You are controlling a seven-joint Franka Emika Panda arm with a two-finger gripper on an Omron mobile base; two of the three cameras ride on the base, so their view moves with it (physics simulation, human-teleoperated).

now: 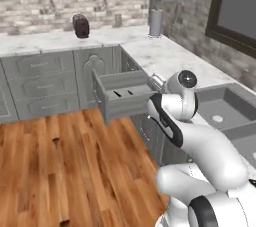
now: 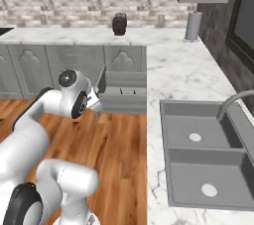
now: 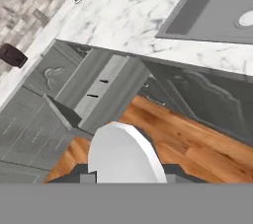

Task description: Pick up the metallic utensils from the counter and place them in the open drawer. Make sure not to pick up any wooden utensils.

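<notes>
Centrally, the open drawer [image 1: 122, 94] projects from the grey cabinets below the marble bench [image 2: 183, 75], two small dark pieces [image 2: 127, 90] lying on its floor. Whether the tool is clenched or released cannot be told. A double sink [image 2: 203, 154] sits in the bench.

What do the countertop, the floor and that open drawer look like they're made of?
The counter looks like polished white marble, from its grey veining. The floor looks like varnished wood: orange-brown planks with grain. The open drawer looks like matt grey-painted wood, though its plain surface leaves that uncertain.
</notes>
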